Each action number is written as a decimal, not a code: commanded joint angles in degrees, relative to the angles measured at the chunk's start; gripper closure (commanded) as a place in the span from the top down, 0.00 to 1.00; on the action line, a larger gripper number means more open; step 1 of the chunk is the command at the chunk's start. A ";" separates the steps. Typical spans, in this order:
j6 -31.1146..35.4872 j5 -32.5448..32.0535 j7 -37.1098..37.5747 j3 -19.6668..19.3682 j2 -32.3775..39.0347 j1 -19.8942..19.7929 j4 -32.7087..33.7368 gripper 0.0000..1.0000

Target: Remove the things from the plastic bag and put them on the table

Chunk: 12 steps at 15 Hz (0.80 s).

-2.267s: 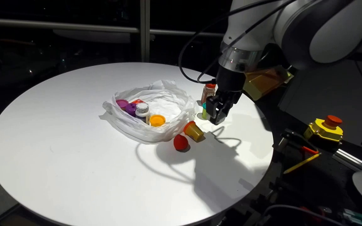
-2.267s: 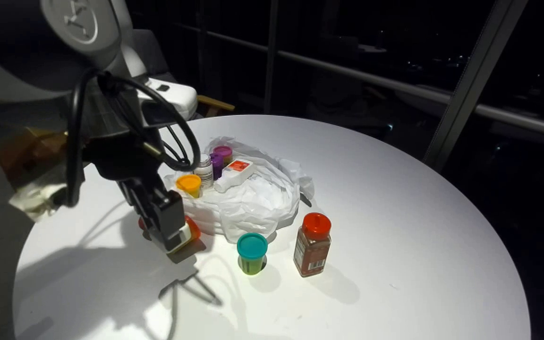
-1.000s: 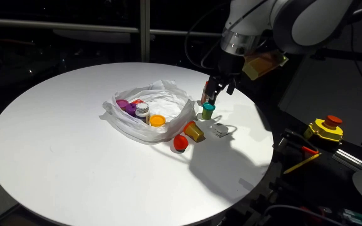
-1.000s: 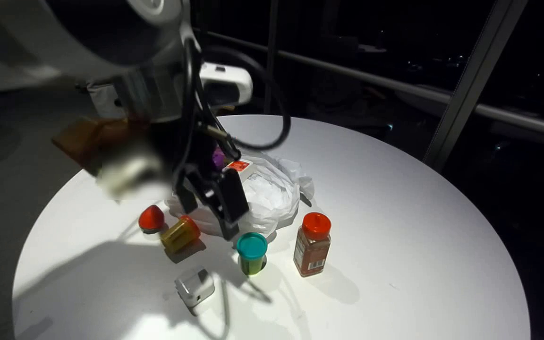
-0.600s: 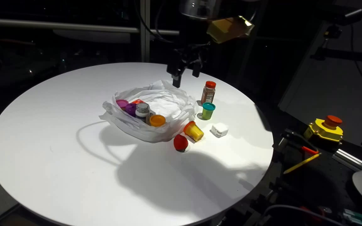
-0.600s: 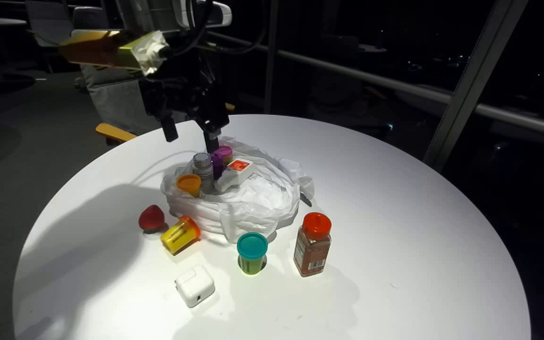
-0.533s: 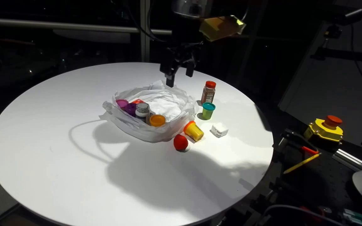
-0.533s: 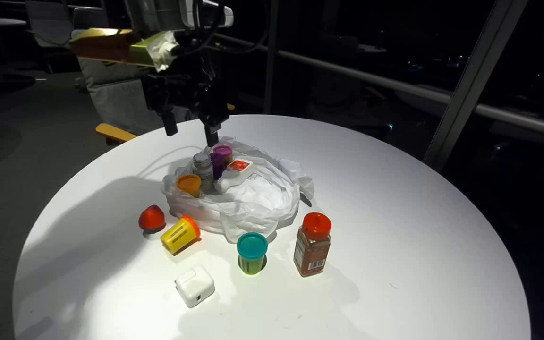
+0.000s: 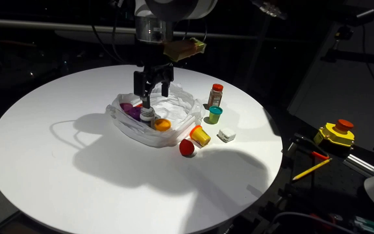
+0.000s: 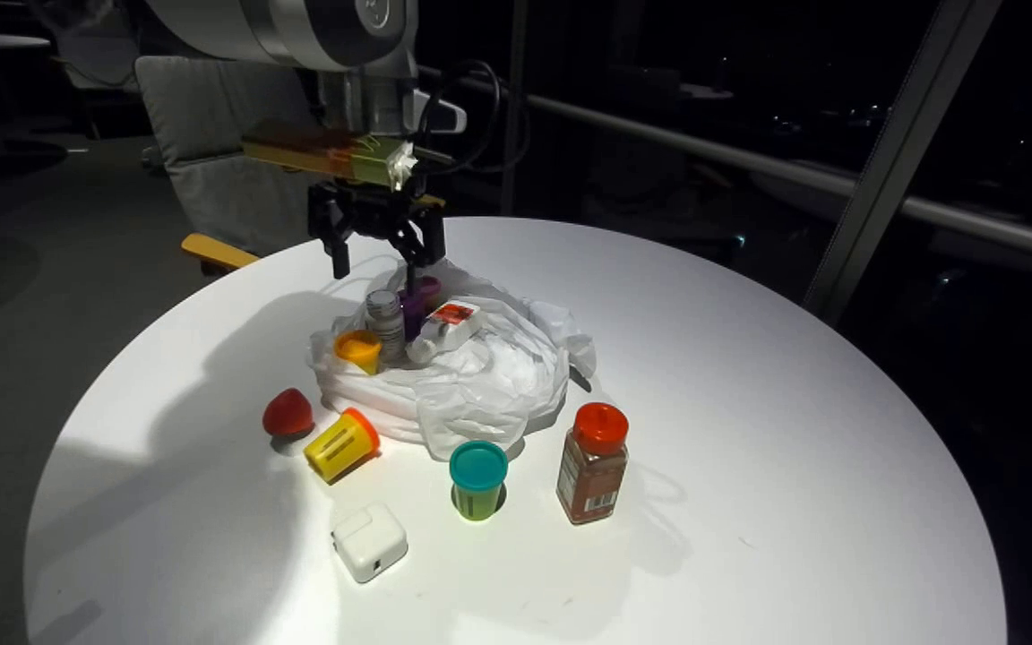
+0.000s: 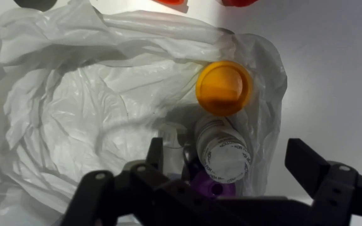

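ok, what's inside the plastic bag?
An orange-lidded tub, a white-topped bottle, a purple item, a magenta-lidded tub and a red-labelled white container. Anything beneath them or in folds of the bag is covered.

In an exterior view, the round white table [image 9: 109,208] carries, toward its far edge, a crumpled white plastic bag [image 9: 154,138] and, toward its right edge, an upright red-lidded clear jar [image 9: 215,96], a teal-lidded green tub [image 9: 214,116], a tipped orange-lidded yellow tub [image 9: 200,136], a boxy white block [image 9: 227,134] and a rounded red object [image 9: 186,148].
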 commanded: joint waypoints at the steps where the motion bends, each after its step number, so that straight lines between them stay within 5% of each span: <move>1: -3.91 1.16 -2.89 1.52 6.06 -0.18 8.05 1.00; 4: -4.06 0.04 -1.33 0.76 8.64 1.05 10.69 1.00; 5: -4.09 -0.13 -0.97 0.49 9.36 1.30 11.43 0.92; 6: -4.10 -0.37 -0.43 0.18 9.63 1.63 11.73 0.73; 12: -3.50 -0.76 3.32 -1.72 8.44 2.48 10.94 0.27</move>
